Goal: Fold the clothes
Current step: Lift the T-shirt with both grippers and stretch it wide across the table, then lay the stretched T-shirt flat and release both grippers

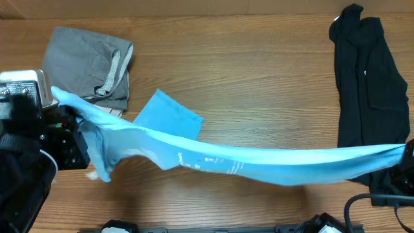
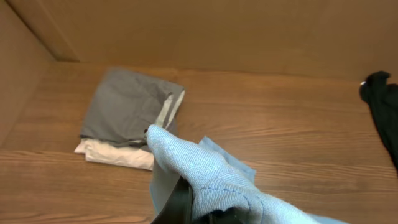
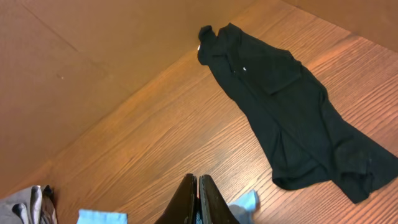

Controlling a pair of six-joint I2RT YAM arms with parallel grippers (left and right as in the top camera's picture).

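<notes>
The clothes, a light sky-blue T-shirt [image 1: 259, 165], hang stretched in a long band above the table between my two grippers. My left gripper [image 1: 68, 113] is shut on its left end. In the left wrist view the fabric [image 2: 205, 168] is bunched over the dark fingers [image 2: 183, 205] and hides their tips. My right gripper [image 1: 406, 152] is shut on the right end at the table's right edge. In the right wrist view its fingers [image 3: 186, 196] are pressed together, with blue cloth [image 3: 245, 200] showing beside them. A blue flap [image 1: 169, 115] droops onto the table.
Folded grey and beige garments [image 1: 87, 61] lie at the back left, just behind the left gripper. A long black garment [image 1: 369, 71] is spread at the back right, close to the right gripper. Brown walls [image 2: 186, 31] border the wooden table [image 1: 259, 77].
</notes>
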